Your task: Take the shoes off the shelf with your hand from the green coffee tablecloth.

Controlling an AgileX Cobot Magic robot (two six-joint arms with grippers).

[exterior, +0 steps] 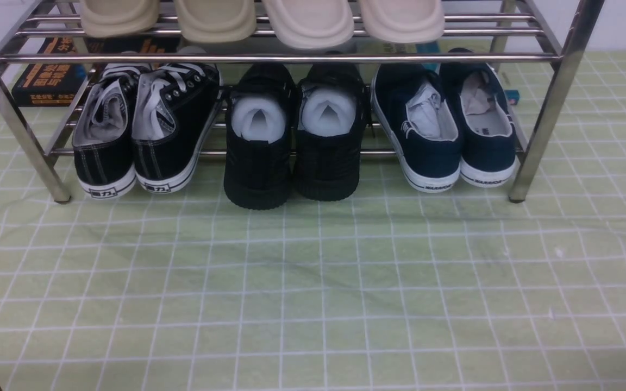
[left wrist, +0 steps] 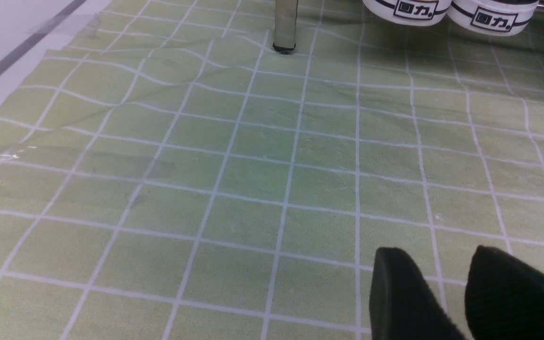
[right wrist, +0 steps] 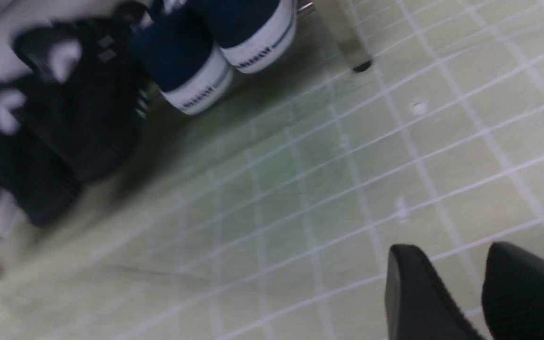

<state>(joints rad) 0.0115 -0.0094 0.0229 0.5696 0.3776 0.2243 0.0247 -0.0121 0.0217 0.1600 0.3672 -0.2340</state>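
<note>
Two navy shoes (exterior: pixel 427 146) sit at two o'clock in the front view, on the lower tier of the shelf (exterior: pixel 540 136), squeezed between its right leg and the all-black pair (exterior: pixel 258 163). The left gripper (left wrist: pixel 442 264) and right gripper (right wrist: pixel 449 264) hang parted and empty over the green tablecloth (exterior: pixel 313 282). Danger: a wide reach could clip that leg or drag the black neighbour out.

Shoes (exterior: pixel 432 157) navy, white soles; tablecloth (exterior: pixel 313 282) pale green, white grid; shelf (exterior: pixel 291 57) chrome; slippers (exterior: pixel 307 21) beige; middle pair (exterior: pixel 258 174) black.
</note>
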